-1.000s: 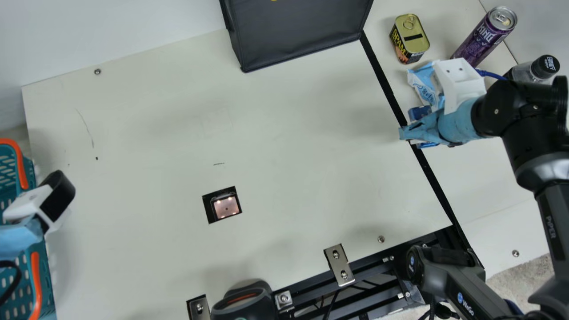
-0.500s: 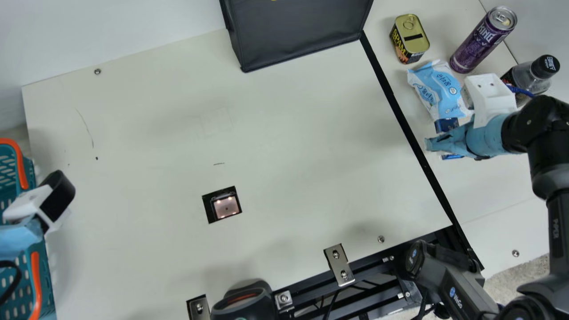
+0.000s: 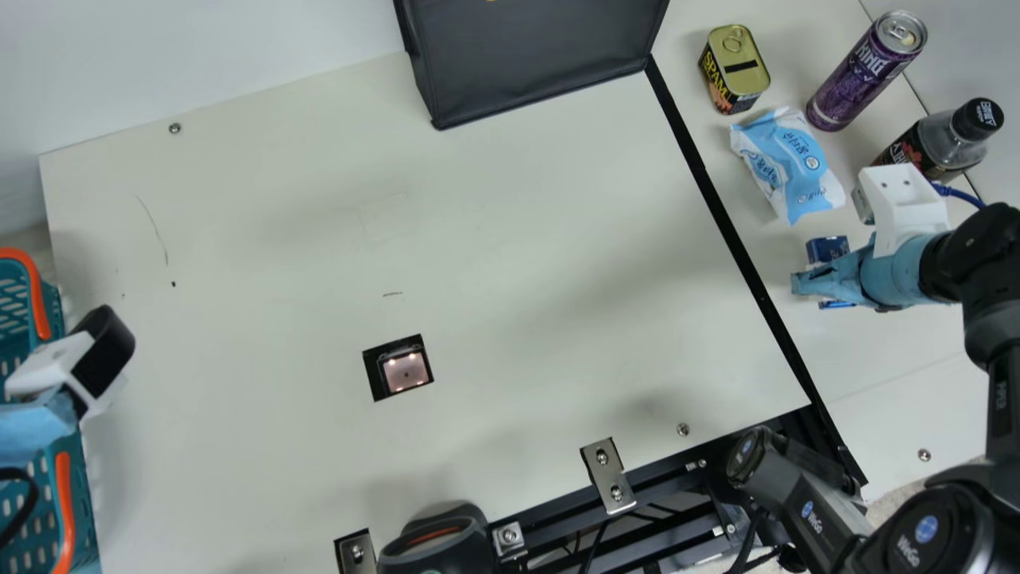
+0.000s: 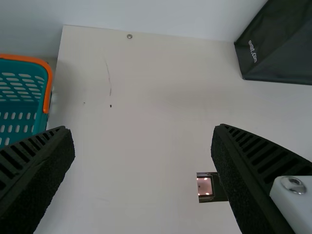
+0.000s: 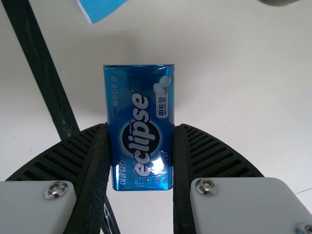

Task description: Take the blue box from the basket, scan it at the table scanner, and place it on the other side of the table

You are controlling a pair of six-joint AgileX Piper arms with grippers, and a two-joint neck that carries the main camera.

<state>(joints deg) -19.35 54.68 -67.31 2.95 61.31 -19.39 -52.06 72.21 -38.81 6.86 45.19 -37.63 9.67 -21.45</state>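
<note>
Left gripper: fingers spread wide. Right gripper, main view's right: fingers clamped, narrow gap between.

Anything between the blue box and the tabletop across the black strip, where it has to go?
Nothing visible. The right gripper holds the blue box above that side; the blue-and-white packet lies off to one side, not beneath it.

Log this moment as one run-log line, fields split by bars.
right gripper: closed on blue box | box position: right of black strip, main view | left gripper: open, empty | placement: box not yet released
</note>
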